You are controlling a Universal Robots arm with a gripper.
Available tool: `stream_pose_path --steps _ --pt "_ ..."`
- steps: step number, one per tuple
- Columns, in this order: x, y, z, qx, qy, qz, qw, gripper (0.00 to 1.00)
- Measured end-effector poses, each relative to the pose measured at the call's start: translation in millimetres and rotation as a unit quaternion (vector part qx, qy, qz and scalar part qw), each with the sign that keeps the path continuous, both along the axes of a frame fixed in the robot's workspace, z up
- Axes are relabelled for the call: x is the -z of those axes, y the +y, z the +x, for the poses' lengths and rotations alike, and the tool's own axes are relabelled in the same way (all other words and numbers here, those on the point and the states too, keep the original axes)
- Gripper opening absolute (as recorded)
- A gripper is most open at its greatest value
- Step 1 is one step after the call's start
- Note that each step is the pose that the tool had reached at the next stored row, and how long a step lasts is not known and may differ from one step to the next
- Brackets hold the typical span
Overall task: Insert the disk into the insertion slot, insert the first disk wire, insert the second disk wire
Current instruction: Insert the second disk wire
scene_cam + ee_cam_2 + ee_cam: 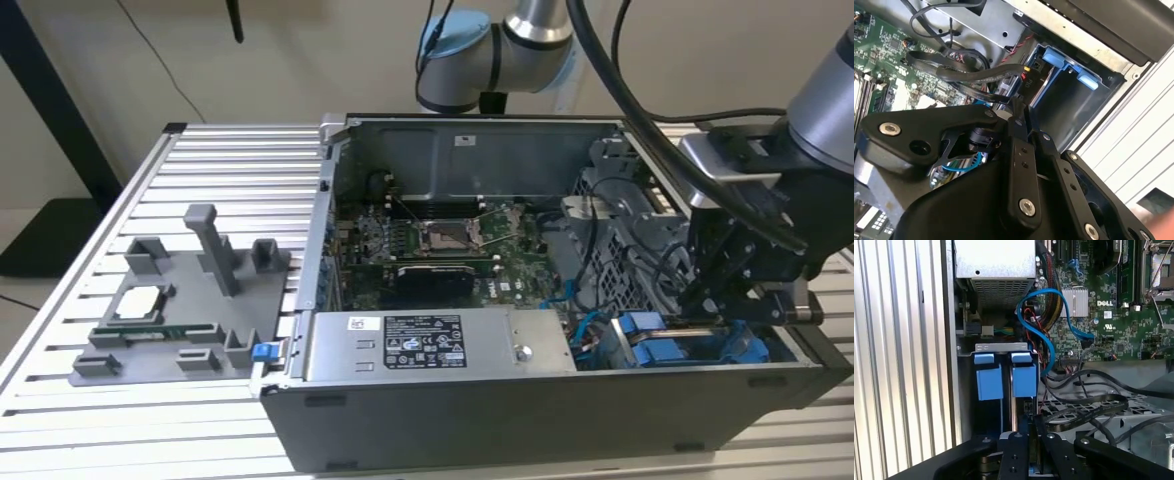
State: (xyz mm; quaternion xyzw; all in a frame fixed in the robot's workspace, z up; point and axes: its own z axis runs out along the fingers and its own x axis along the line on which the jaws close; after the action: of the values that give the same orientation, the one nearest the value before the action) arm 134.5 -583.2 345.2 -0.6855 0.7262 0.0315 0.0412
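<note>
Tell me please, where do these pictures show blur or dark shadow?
In the second wrist view, the gripper body is close and soft, and one corner smears. In the first wrist view, the insertion slot below the blue tabs lies in shadow. The exterior view is evenly lit.

You see a plain beige wall (307,60) across the top of the exterior view, with a thin dark cable (160,60) hanging down it at upper left. A black stand (60,140) slants down the left edge. Below it all runs a ribbed aluminium table (200,160), evenly lit, without hard shadows
</note>
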Motion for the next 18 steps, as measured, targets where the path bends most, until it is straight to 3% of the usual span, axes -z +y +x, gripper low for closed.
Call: stream_pose_path --steps 18 --pt "5.8 1.6 1.4 0.000 0.0000 0.0049 1.0000 0.00"
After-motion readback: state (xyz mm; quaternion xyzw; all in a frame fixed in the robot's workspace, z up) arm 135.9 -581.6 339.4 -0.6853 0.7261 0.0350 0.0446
